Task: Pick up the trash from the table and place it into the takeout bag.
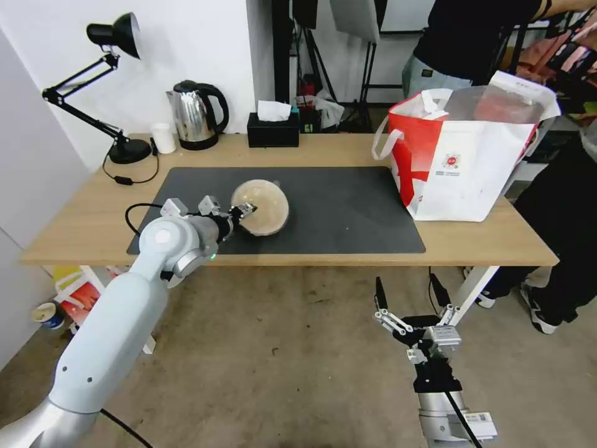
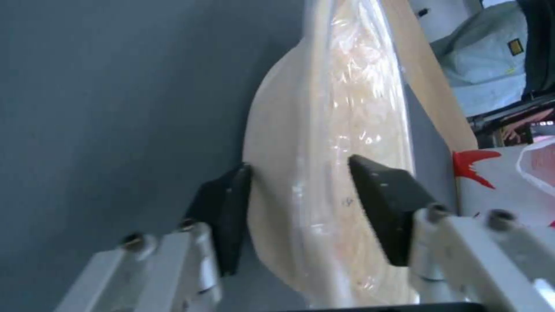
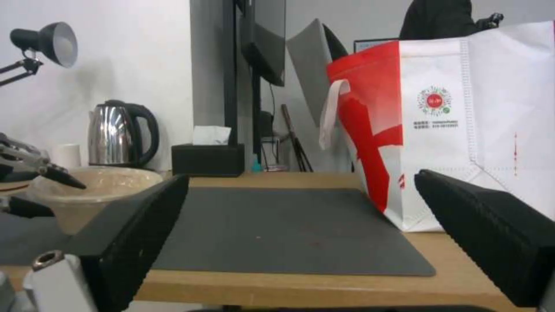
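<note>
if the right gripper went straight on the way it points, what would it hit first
Probably the front edge of the table: the right gripper hangs low before it, jaws open. Any higher, the way over the mat looks free.

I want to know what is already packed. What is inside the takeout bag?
The takeout bag stands open at the table's right end. Its silvery lining and something reddish near the top show, but its walls hide the contents. The left gripper holds the bowl.

You see a glossy clear plastic film lining the tan bowl [image 1: 262, 207], a matt grey mat [image 1: 336, 208] over smooth light wood table [image 1: 479, 239], shiny steel kettle [image 1: 194, 115] at 11 o'clock
</note>
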